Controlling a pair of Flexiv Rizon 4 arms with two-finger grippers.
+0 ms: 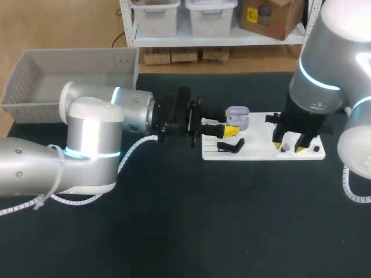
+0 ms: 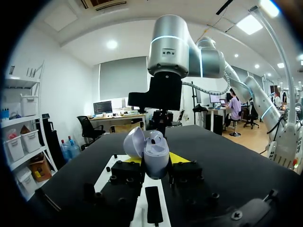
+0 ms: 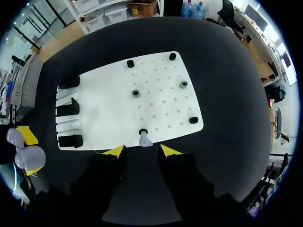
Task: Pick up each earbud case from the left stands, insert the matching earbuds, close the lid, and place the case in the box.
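Head view had my left gripper (image 1: 228, 132) clamped from both sides on the lavender earbud case (image 1: 237, 117), its lid hinged open, over the left end of the white board (image 1: 258, 142). My right gripper (image 1: 288, 145) hung above the board's right part with fingers parted, touching nothing. The right wrist view showed a small grey earbud (image 3: 144, 138) standing at the board's edge just ahead of the gap between them. The grey box (image 1: 35, 87) sat well apart at the table's far left.
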